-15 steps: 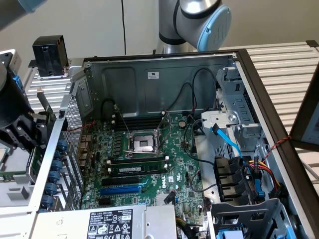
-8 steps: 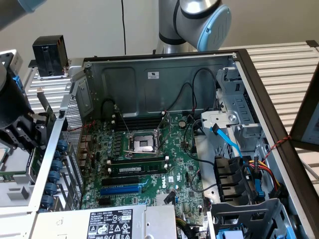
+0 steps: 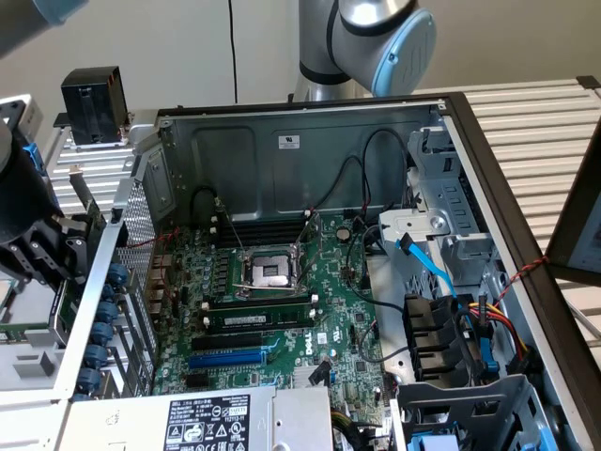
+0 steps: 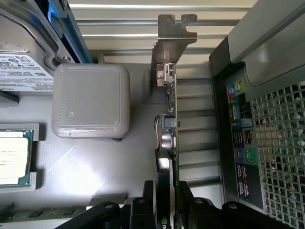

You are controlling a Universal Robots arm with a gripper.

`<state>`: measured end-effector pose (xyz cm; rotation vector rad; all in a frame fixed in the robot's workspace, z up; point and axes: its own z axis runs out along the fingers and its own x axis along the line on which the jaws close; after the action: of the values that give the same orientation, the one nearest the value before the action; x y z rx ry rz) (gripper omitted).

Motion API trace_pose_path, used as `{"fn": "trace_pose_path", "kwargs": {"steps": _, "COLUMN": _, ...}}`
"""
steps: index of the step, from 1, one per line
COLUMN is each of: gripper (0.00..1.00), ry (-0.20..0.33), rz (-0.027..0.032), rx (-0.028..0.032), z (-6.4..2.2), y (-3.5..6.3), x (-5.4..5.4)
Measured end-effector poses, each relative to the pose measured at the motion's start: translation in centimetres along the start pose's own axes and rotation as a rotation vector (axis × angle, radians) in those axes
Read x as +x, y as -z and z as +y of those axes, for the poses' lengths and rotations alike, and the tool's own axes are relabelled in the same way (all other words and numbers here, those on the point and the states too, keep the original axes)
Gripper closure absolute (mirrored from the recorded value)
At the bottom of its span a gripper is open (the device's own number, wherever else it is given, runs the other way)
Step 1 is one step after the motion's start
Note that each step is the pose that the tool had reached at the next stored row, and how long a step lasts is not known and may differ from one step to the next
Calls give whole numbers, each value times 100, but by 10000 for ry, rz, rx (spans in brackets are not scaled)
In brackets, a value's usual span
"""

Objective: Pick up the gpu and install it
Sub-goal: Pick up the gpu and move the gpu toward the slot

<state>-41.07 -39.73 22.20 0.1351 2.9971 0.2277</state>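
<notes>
I have the gripper (image 4: 172, 202) closed on the gpu (image 4: 173, 143). Its dark fingers (image 4: 148, 193) pinch the thin card from both flat sides, and the jaws stand only as far apart as the board is thick. In the wrist view the gpu shows edge-on: a narrow green strip with small silvery cans and a dark connector along one face. Its end is a flat, brushed-metal bracket (image 4: 164, 52) with a notched tab.

The card is outside the computer case (image 3: 310, 141), just beside the case's rear wall and not touching it. That wall carries a dark port panel (image 4: 240, 143) with coloured round jacks. Next to the panel is a sheet of perforated metal (image 4: 281, 143) punched in a square grid.

On the far side of the gpu from the case sits a grey block (image 4: 90, 100) with rounded corners and a finely ribbed, printed-looking surface. Beyond the block, further from the case, a square silver processor (image 4: 12, 160) lies in a grey tray. The bracket end points over a pale slatted tabletop (image 4: 124, 28).

Inside the case the large green motherboard (image 3: 282, 310) lies flat. It holds a bare metal-framed socket (image 3: 268, 272), long black slots and one blue slot (image 3: 225, 359). In the exterior view the arm's smooth grey and blue joint (image 3: 394, 42) rises behind the case.
</notes>
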Motion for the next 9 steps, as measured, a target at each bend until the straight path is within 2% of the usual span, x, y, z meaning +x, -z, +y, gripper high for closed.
{"fn": "trace_pose_path", "kwargs": {"steps": 4, "gripper": 66, "ry": -2, "rz": 1, "rx": -4, "z": -3, "y": 0, "x": -4}}
{"fn": "trace_pose_path", "kwargs": {"steps": 7, "gripper": 72, "ry": -1, "rz": 1, "rx": -4, "z": -4, "y": 0, "x": -5}}
{"fn": "trace_pose_path", "kwargs": {"steps": 9, "gripper": 72, "ry": -4, "rz": 4, "rx": -9, "z": -6, "y": 1, "x": -6}}
